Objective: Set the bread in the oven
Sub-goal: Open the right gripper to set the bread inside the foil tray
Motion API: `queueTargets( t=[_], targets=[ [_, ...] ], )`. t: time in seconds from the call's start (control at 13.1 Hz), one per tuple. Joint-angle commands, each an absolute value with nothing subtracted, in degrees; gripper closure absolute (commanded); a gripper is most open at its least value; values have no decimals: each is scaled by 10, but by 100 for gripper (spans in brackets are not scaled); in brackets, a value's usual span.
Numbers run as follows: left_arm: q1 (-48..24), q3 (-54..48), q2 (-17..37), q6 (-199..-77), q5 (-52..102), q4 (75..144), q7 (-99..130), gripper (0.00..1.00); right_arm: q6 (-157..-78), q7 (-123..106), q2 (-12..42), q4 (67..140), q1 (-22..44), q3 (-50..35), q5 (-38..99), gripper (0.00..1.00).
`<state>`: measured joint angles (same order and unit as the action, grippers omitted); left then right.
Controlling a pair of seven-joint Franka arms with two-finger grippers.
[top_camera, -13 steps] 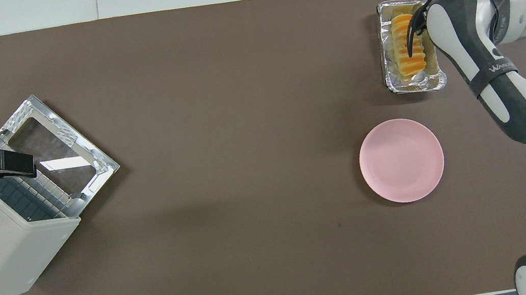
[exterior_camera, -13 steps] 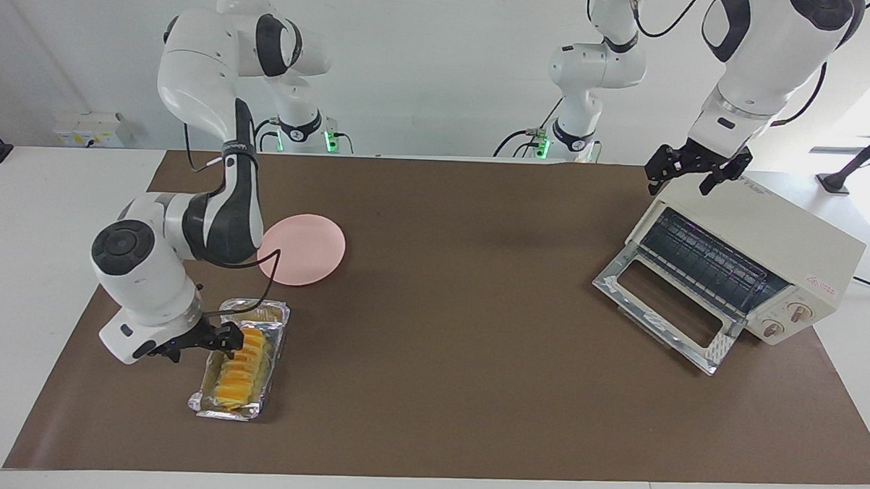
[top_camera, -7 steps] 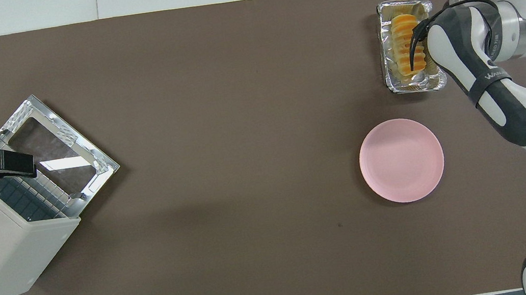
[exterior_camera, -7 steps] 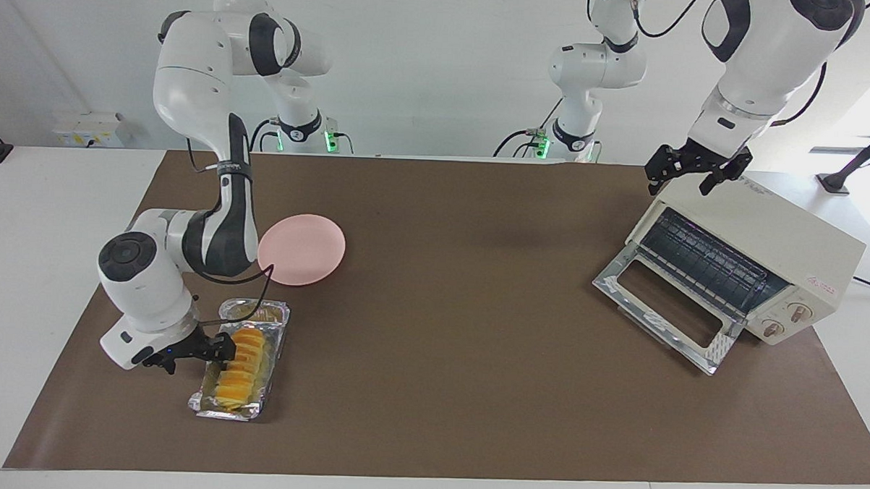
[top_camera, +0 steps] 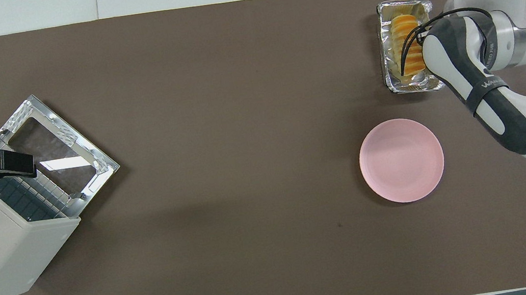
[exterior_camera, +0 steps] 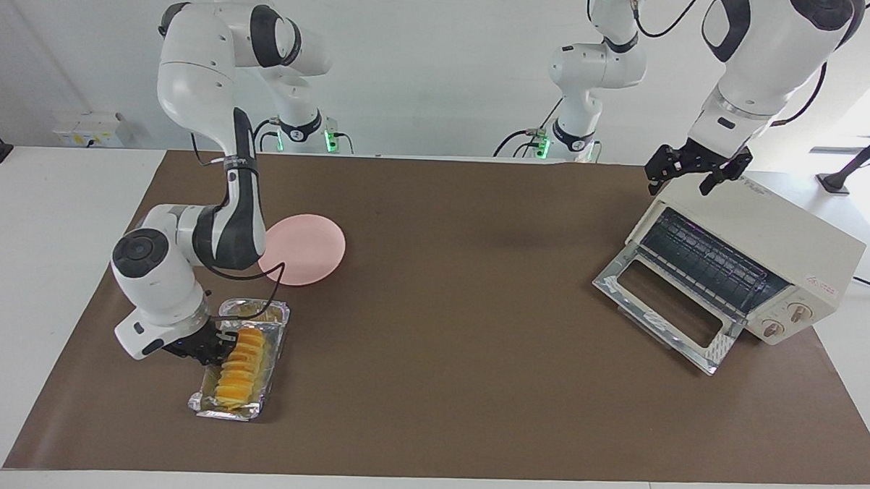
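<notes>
The yellow-orange ridged bread (exterior_camera: 241, 364) lies in a crinkled foil tray (exterior_camera: 201, 403) toward the right arm's end of the table; it also shows in the overhead view (top_camera: 408, 42). My right gripper (exterior_camera: 218, 342) is low at the tray's side, against the bread's flank; in the overhead view the arm hides it. The cream-white oven (exterior_camera: 775, 238) stands toward the left arm's end with its glass door (exterior_camera: 664, 314) dropped open and its rack showing. My left gripper (exterior_camera: 687, 182) is open and empty over the oven's top edge, and waits there.
A round pink plate (exterior_camera: 308, 247) lies nearer to the robots than the foil tray, close to the right arm's forearm. A brown mat (exterior_camera: 446, 332) covers the table between the tray and the oven. The oven's two knobs (exterior_camera: 787, 320) face away from the robots.
The right arm's wrist has swung in closer to the tray and turned, with its gripper staying at the bread's side. The bread, the tray and the left arm have not moved.
</notes>
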<state>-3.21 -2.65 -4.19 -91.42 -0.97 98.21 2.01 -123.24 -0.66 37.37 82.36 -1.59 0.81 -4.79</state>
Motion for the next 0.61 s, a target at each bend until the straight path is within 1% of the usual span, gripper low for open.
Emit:
queueTargets(
  t=[0.0, 0.31, 0.38, 0.53],
  targets=[
    [-25, -29, -41, -918, -15, 979, 16, 0, -1245, 2, 352, 855, -21, 4, -36, 100],
    [-25, -29, -42, -918, -15, 980, 16, 0, -1233, -23, 350, 846, -21, 4, -27, 100],
    [-25, -29, -41, -918, -15, 980, 16, 0, -1219, -29, 339, 843, -21, 4, -28, 100],
    [-25, -29, -41, -918, -15, 980, 16, 0, -1167, -32, 312, 830, -18, 0, -28, 100]
  ],
)
